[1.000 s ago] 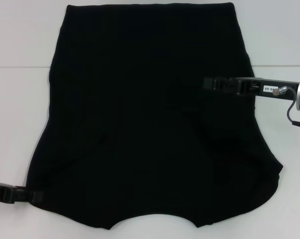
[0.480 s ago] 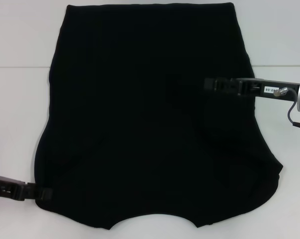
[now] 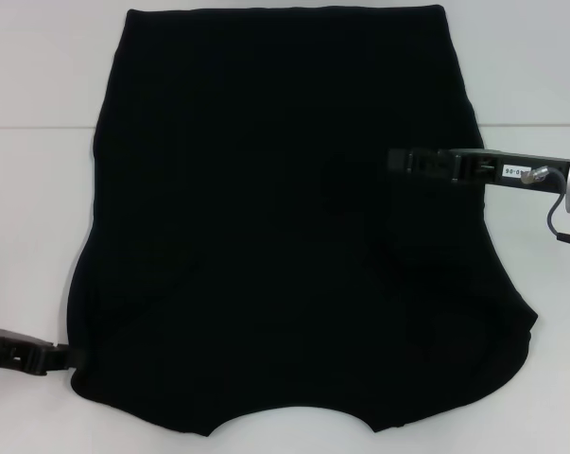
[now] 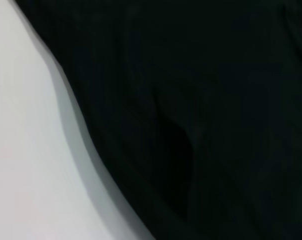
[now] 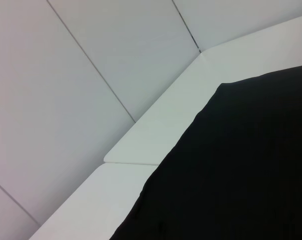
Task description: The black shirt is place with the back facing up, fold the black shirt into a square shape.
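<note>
The black shirt lies flat on the white table and covers most of the head view, with its curved neckline at the near edge and its straight hem at the far edge. My left gripper sits low at the shirt's near left corner, right at the fabric's edge. My right gripper reaches in from the right and hovers over the right half of the shirt. The left wrist view shows the shirt with a soft crease, beside bare table. The right wrist view shows a far corner of the shirt.
White table surface borders the shirt on the left and right, with a seam line running across it. In the right wrist view, the table's far edge meets a pale panelled wall.
My left gripper pushed right toward the shirt's corner, then drew back a little to the left and slightly farther up. The right arm has not moved, but the shirt's near left edge has shifted to the right.
</note>
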Available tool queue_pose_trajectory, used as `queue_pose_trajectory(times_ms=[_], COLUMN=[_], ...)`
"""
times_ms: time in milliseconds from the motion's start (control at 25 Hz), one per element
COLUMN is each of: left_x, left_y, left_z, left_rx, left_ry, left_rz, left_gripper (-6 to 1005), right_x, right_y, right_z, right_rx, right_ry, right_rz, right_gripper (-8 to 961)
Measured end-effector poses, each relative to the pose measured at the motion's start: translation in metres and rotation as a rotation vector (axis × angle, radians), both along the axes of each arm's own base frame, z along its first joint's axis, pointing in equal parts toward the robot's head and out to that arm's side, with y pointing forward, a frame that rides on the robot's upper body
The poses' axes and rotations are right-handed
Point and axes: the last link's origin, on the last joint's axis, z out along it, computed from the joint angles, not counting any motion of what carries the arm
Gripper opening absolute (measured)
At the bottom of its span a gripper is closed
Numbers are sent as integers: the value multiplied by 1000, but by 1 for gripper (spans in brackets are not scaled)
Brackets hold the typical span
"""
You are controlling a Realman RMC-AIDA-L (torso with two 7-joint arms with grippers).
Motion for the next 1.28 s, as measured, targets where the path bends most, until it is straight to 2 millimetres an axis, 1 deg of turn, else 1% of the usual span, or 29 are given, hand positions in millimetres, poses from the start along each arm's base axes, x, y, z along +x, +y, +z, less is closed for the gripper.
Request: queue_pose_trajectory(times_ms=[80,320,640,1280], left_x=[0,0,-1,-1], left_y=[1,3,3,1], left_z=[0,-3,3,6], left_rx=[4,5,4,-13], left_ry=[3,14,16,17], left_rz=[0,-6,7,40], left_gripper=[213,20,2,131], right_x=[1,3,5,7], right_y=[0,-1,-2,-3], right_z=[0,1,3,4], right_rx=[1,1,9,13], right_ry=[0,1,4,6], right_rz=[-1,-6,-14,-16], right_gripper=[564,563,563,563])
